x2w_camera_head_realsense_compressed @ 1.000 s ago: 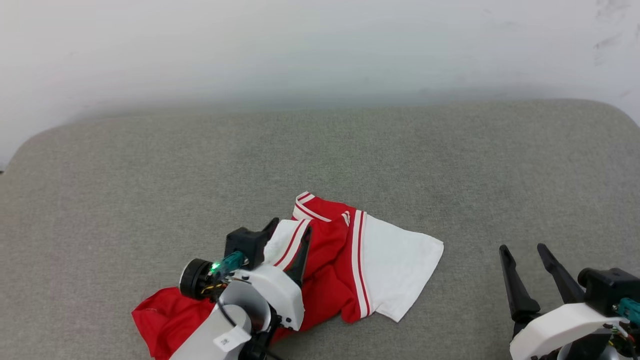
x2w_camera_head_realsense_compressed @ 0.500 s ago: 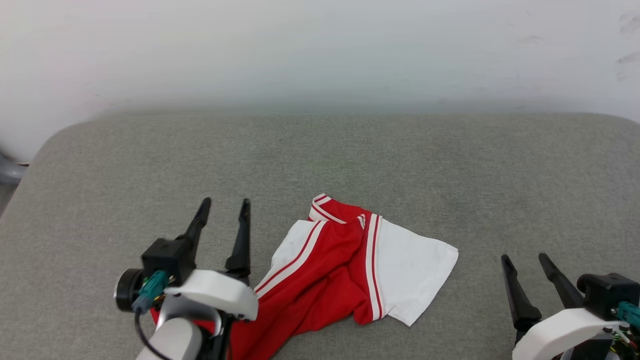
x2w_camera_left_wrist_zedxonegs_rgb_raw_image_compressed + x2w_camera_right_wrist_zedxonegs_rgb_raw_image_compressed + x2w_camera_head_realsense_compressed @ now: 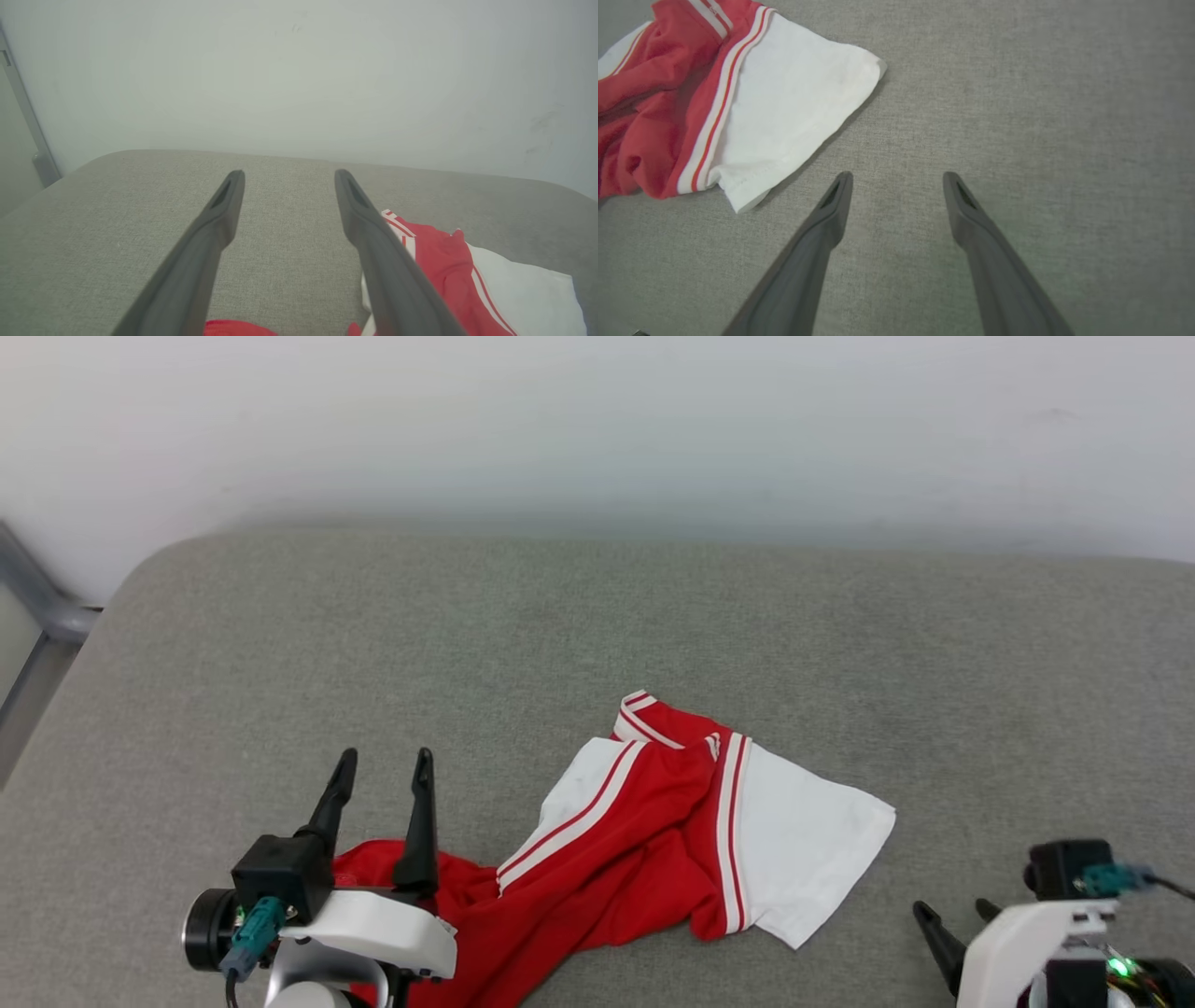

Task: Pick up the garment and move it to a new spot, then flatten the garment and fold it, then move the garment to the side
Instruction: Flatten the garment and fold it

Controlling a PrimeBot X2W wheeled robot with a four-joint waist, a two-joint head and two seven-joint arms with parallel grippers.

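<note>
Grey cushion — one red garment

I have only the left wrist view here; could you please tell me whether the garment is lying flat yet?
Observer: No. The head view shows the garment crumpled, its red body bunched, with one white sleeve spread out on the right.
Operator: Thank you. Where is the right gripper, please?
Observer: The right gripper is open over bare cushion, just off the sleeve's near corner and not touching it.
Operator: And how does my left gripper sit relative to the fabric?
Observer: In the head view the left gripper is open; the garment's red end lies under the base of its fingers, while the tips reach out over bare cushion.
</note>
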